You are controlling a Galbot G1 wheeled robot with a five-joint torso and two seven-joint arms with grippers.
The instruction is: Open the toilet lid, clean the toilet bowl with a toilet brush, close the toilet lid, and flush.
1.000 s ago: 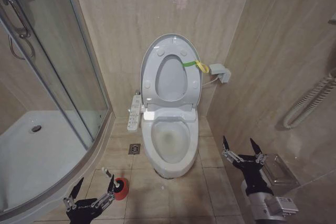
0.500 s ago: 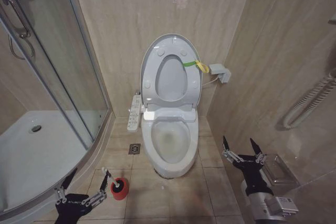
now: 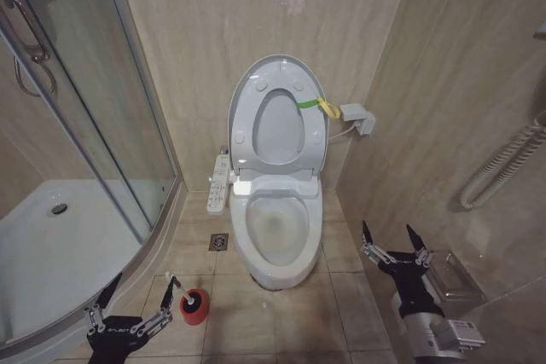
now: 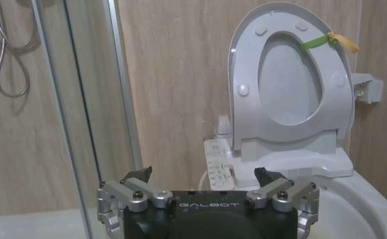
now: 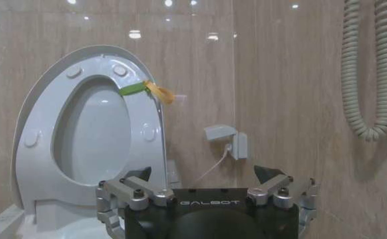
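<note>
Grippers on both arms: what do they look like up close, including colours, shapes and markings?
The left gripper and right gripper match: a black rounded body with GALBOT in pale letters, silver metal knuckle blocks with screws, and dark pointed fingers. The right arm ends in a light grey wrist segment.

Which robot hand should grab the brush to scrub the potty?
Probably the left. The left gripper hangs open right beside the toilet brush in its red holder, on the floor left of the toilet bowl. The right gripper, also open, is on the bowl's far side. The toilet lid is already up.
</note>
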